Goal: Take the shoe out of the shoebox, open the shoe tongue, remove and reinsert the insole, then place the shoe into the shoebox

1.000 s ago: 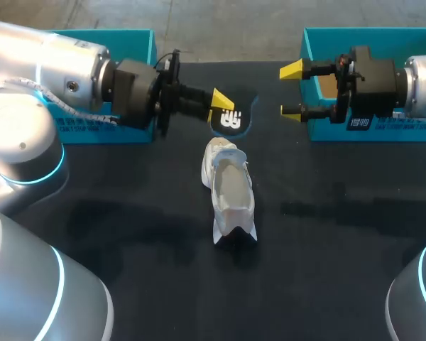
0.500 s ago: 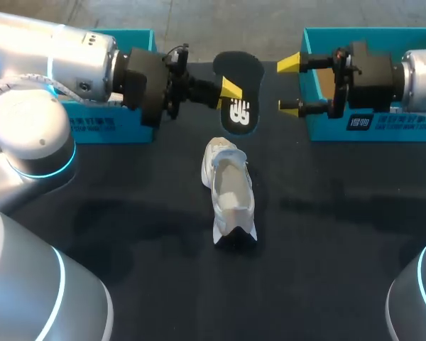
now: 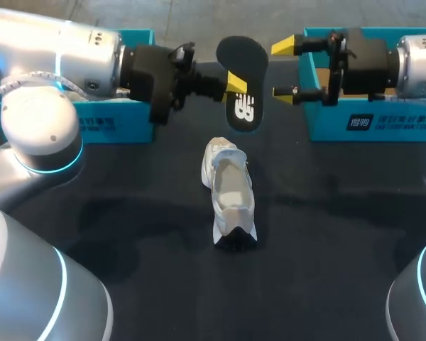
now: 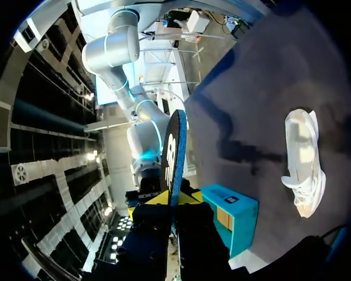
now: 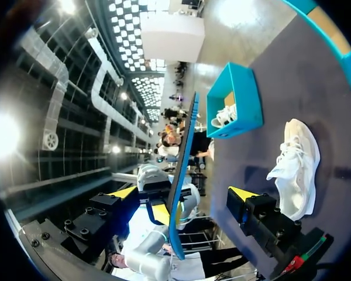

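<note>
The left gripper (image 3: 234,83) pinched the black insole (image 3: 243,60), holding it in the air. The right gripper (image 3: 284,69) stood spread just beside it. The white shoe (image 3: 228,192) lay on the dark surface (image 3: 128,213).

Holds left gripper (image 3: 234,84) raised over mid-table, apparently clamped on insole (image 3: 243,60) edge; points right gripper (image 3: 284,69) toward it, fingers spread wide.
</note>
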